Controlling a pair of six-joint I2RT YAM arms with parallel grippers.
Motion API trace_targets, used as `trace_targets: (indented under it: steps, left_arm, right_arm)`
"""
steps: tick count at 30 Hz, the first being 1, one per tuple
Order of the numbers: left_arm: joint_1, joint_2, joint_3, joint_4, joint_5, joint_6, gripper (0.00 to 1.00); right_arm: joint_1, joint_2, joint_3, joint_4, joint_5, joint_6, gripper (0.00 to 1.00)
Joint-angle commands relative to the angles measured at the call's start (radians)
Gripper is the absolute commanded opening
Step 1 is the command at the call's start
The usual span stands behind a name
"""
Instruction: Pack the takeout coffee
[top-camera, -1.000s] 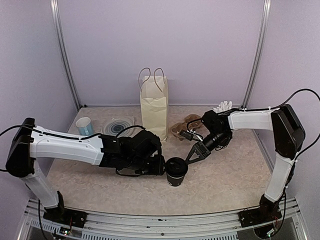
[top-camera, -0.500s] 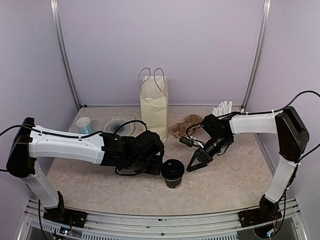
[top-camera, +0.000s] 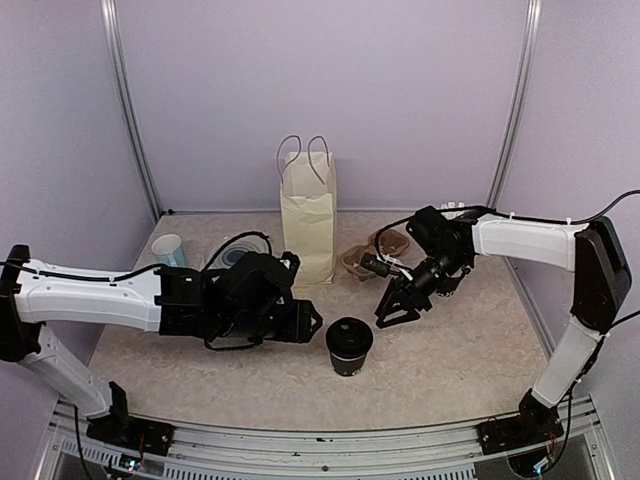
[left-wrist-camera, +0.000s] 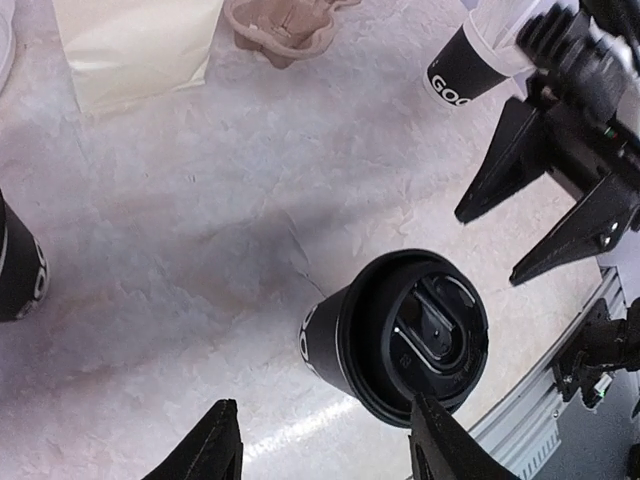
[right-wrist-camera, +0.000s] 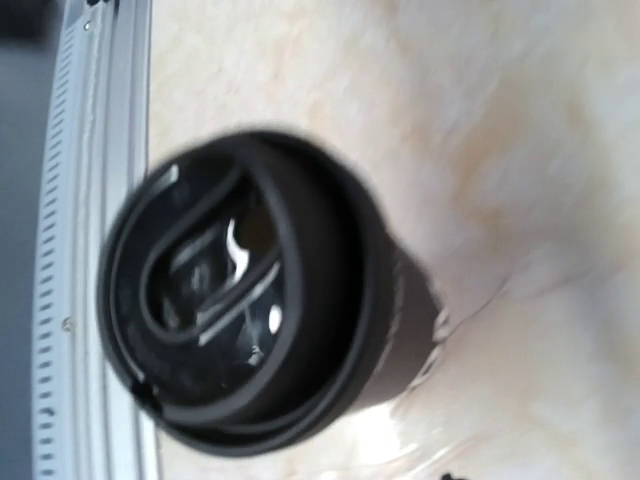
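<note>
Top external: lidded cup (top-camera: 350, 343) ungripped, left gripper (top-camera: 312, 327) at nine, right gripper (top-camera: 392, 318) at two o'clock, both spread empty; a grasp for packing likely comes next.

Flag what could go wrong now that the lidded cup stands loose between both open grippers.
1. The lidded cup stands free, gripped by neither. A sideways brush from the left gripper or the right gripper could tip it.
2. Both grippers flank the same cup closely, so closing in together risks a finger clash.
3. The cup sits toward the near edge of the table; a shove might send it off.
</note>
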Motion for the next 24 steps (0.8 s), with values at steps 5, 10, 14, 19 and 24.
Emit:
trace_targets:
  steps: [5, 10, 14, 19, 24]
  left_arm:
    - [-0.005, -0.116, -0.288, 0.315, 0.221, -0.212, 0.57]
    - [0.017, -0.097, -0.336, 0.434, 0.284, -0.252, 0.59]
    - [0.035, -0.087, -0.375, 0.500, 0.330, -0.284, 0.58]
    - [0.049, -0.035, -0.371, 0.553, 0.362, -0.289, 0.58]
    - [0.066, 0.001, -0.364, 0.578, 0.396, -0.281, 0.56]
  right_arm:
    - [-0.036, 0.058, 0.136, -0.012, -0.006, -0.017, 0.48]
    - [-0.039, 0.145, 0.170, -0.061, -0.067, 0.005, 0.48]
    - [-0.039, 0.174, 0.182, -0.079, -0.098, 0.011, 0.50]
    - [-0.037, 0.195, 0.189, -0.082, -0.132, 0.030, 0.51]
    - [-0.030, 0.206, 0.186, -0.092, -0.153, 0.033, 0.52]
